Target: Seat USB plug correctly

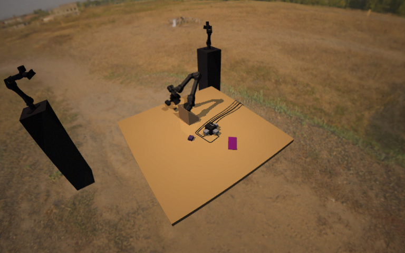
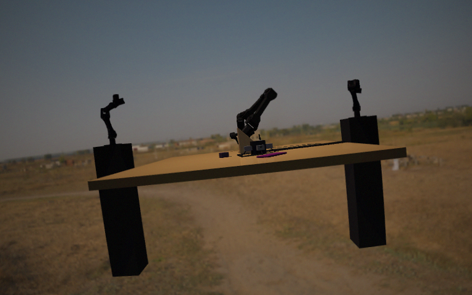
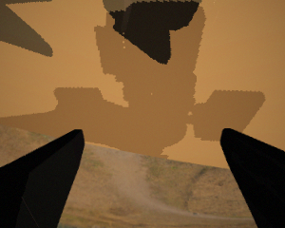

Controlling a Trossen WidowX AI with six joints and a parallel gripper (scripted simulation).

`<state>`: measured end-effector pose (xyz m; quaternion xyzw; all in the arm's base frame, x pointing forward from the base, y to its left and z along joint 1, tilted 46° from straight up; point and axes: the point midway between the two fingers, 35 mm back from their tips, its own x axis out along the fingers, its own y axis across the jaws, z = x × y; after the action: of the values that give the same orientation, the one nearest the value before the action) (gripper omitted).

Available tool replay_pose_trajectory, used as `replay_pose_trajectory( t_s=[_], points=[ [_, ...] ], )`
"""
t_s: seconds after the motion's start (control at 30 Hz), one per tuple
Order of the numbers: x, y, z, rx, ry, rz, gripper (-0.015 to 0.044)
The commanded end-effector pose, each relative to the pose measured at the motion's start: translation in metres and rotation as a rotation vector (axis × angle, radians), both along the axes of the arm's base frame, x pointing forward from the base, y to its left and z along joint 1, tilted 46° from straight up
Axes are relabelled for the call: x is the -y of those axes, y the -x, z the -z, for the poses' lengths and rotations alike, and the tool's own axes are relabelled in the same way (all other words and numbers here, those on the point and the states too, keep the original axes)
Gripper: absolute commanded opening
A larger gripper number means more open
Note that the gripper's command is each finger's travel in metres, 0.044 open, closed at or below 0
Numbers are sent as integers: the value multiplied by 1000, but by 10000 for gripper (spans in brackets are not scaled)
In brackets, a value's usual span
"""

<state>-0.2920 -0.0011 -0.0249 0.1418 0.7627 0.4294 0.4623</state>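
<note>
The black power cube (image 1: 210, 128) (image 2: 255, 147) stands on the table with pale grey blocks at its sides. A small pale mark (image 1: 211, 124) shows on its top in the top view; the top plug's shape, which way round it is and how deep it sits are too small to tell. My gripper (image 3: 153, 136) is open and empty, its two dark fingers wide apart in the wrist view. In the top view it hangs low near the table's back left edge, beyond the brown panel and well away from the cube. The cube is out of the wrist view.
The upright brown panel (image 1: 188, 115) (image 2: 243, 141) stands between gripper and cube. Black cables (image 1: 223, 113) run from the cube to the back edge. A small dark purple block (image 1: 190, 137) (image 2: 224, 155) and a flat magenta piece (image 1: 232, 143) (image 2: 271, 155) lie near the cube.
</note>
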Motion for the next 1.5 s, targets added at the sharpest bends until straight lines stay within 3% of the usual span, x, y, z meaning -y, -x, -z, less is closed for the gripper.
replay_pose_trajectory(
  t_s=[0.0,0.3,0.8,1.17,1.3,1.47],
  points=[
    [3,0,0,13,-4,-19,426],
    [149,-35,18,568,-347,-1029,440],
    [268,-169,25,881,-1008,-2237,440],
    [289,-299,19,774,-1681,-3062,440],
    [278,-366,12,516,-2117,-3486,440],
    [257,-419,4,75,-2506,-3770,440]
  ],
)
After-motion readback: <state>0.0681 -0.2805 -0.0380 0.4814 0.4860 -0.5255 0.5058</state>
